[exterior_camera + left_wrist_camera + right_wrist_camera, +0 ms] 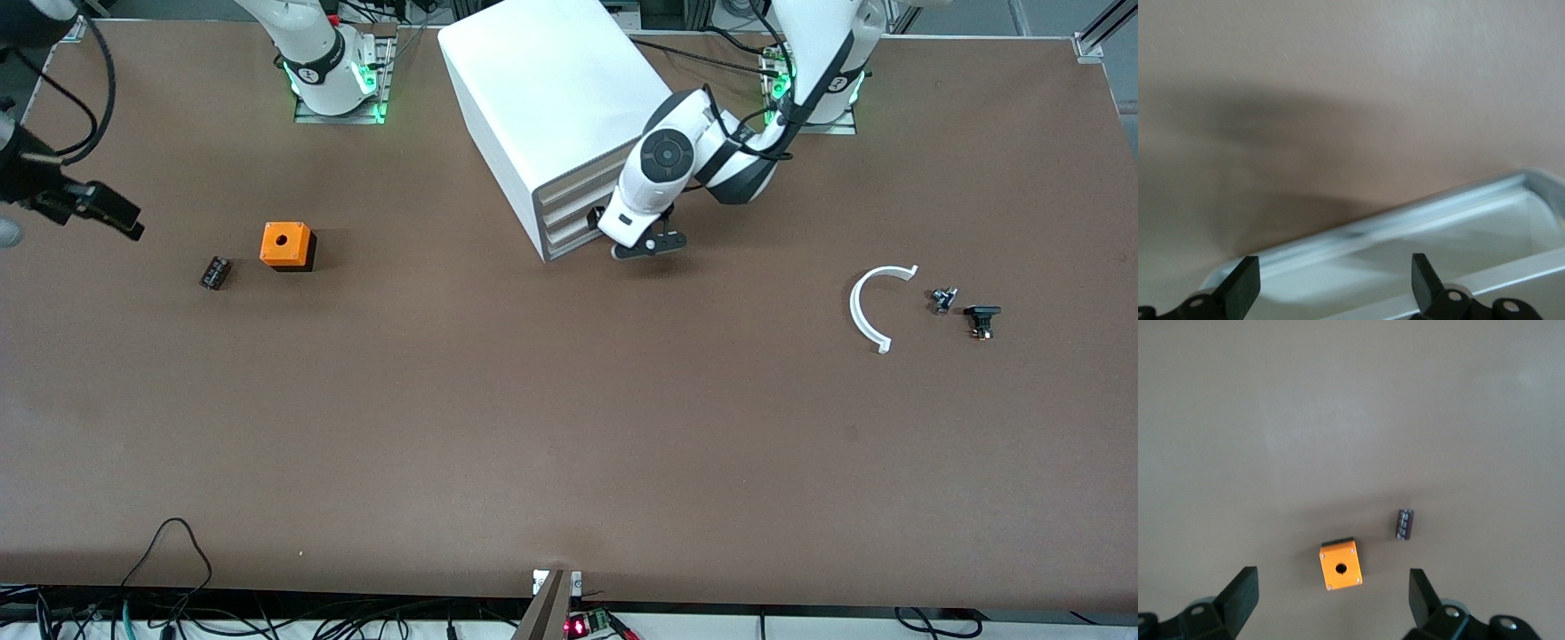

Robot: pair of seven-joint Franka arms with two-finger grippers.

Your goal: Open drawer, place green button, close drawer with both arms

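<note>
The big white cabinet [556, 116] sits by the desk's top edge, near the middle. The left gripper [1331, 283] is at the cabinet's front, down at the bottom drawer [1405, 247], with its fingers apart. The right gripper [1331, 600] hangs over the desk edge at the right arm's end, fingers apart too. The orange cube [286, 245] sits near there. The tiny button [942, 299] lies toward the left arm's end, beside a white curved piece [867, 307].

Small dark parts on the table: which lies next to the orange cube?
The black one toward the right arm's end, beside the orange cube; the other two lie by the white arc.
</note>
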